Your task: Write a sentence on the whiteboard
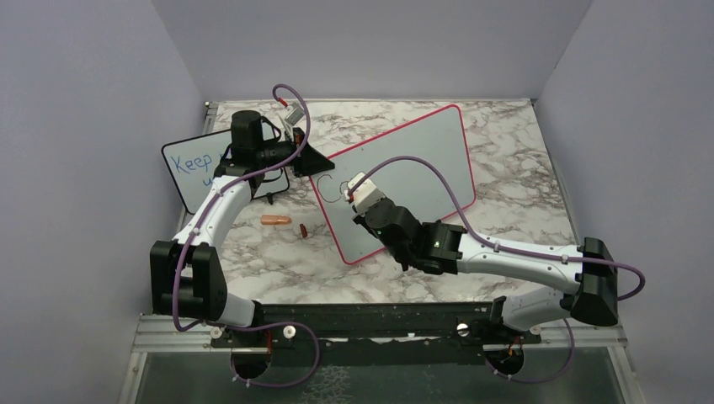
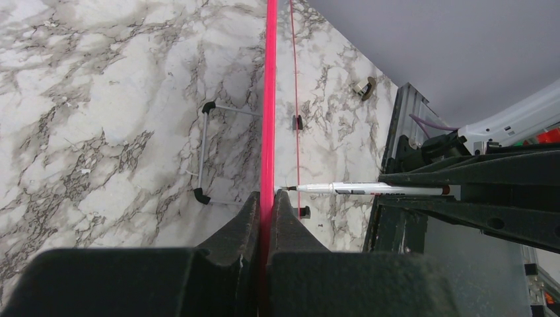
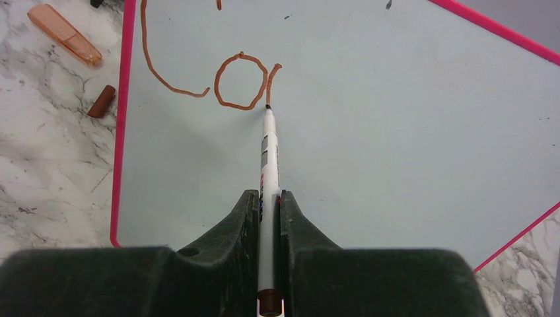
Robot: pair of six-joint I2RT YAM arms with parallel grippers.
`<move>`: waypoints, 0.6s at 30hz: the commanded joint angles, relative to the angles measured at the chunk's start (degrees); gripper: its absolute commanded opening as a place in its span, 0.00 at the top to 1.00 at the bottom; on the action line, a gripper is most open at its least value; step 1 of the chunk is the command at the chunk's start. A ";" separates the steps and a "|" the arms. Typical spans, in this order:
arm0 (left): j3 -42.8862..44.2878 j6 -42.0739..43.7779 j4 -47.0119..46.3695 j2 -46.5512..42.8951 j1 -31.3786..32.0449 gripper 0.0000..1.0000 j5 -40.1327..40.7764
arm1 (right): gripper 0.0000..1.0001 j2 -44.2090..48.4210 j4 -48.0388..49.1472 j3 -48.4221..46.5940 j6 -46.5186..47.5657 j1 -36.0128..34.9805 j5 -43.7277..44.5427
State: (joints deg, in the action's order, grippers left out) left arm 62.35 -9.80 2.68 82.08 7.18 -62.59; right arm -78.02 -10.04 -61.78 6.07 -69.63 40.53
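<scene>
The whiteboard sits at the middle of the marble table, turned at a slant so its long face opens toward the right arm. The left gripper is pinched shut on the board's thin red frame at the upper left corner, most likely to brace it so the pen's pressure cannot push it around. From above it is hard to tell whether the board lies flat or leans on its small black feet.

The right gripper is closed narrow around the barrel of a marker, held low on the shaft with the pen running straight out past the fingers, which gives a clear view of the tip. The tip touches the board at the foot of a short stroke just right of a "C" and an "o". Those are the start of the sentence, in red-brown ink near the board's left edge (only the opening letters, so most of the writing is ahead).

Off the board to its left lie a brown cap and an orange piece, set clear of the writing area. A smaller board with blue writing stands behind the left arm.
</scene>
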 commanded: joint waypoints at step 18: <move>-1.00 5.06 4.35 2.27 0.73 1.00 1.68 | 0.99 2.25 -0.94 1.66 1.62 0.44 2.62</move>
State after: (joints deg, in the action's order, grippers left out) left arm 62.39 -9.78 2.70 82.11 7.18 -62.67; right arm -77.23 -11.09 -60.84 6.79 -69.63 41.06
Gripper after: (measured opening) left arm 0.027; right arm 0.157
